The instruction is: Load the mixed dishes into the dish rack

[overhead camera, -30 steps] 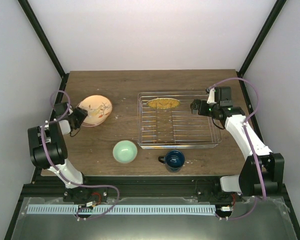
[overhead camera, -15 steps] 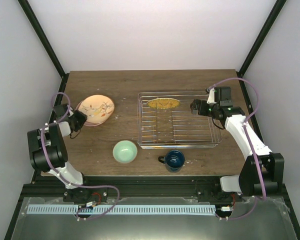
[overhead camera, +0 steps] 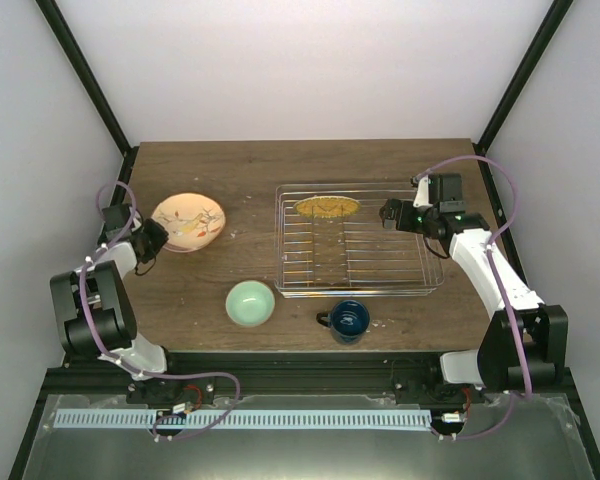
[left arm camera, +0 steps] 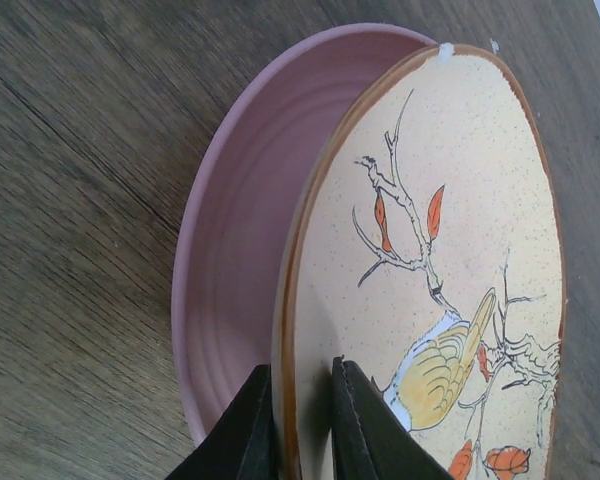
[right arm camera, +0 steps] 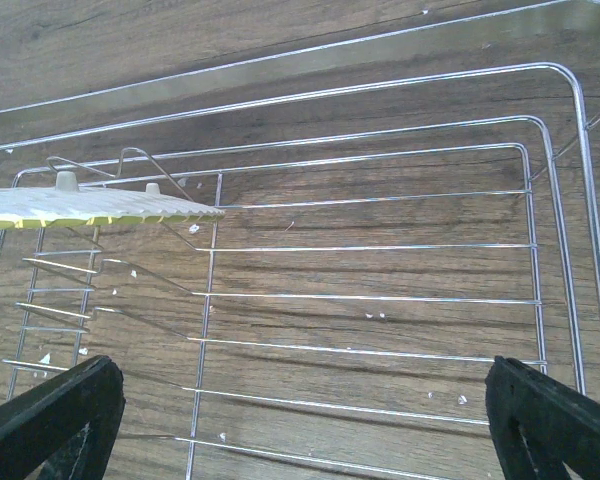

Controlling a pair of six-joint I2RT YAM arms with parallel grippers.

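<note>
The cream plate (overhead camera: 190,220) with a bird-and-branch pattern lies at the table's left, its near rim lifted off the pink plate (left arm camera: 235,200) beneath it. My left gripper (overhead camera: 156,240) is shut on the cream plate's (left arm camera: 450,200) rim, one finger above and one below (left arm camera: 300,378). The lime-green plate (overhead camera: 327,206) stands on edge among the tines at the back of the dish rack (overhead camera: 360,292). My right gripper (overhead camera: 388,213) hovers open over the rack's (right arm camera: 380,245) right part, nothing between its fingers (right arm camera: 305,400). The green plate's edge (right arm camera: 90,205) shows at the left of that view.
A mint-green bowl (overhead camera: 250,302) sits near the front, left of centre. A dark blue mug (overhead camera: 348,320) stands just in front of the rack, its handle to the left. Black frame posts rise at both back corners.
My left jaws have closed onto the cream plate's rim, and the left wrist has shifted slightly. The plate sits a little differently. The right arm has not moved.
</note>
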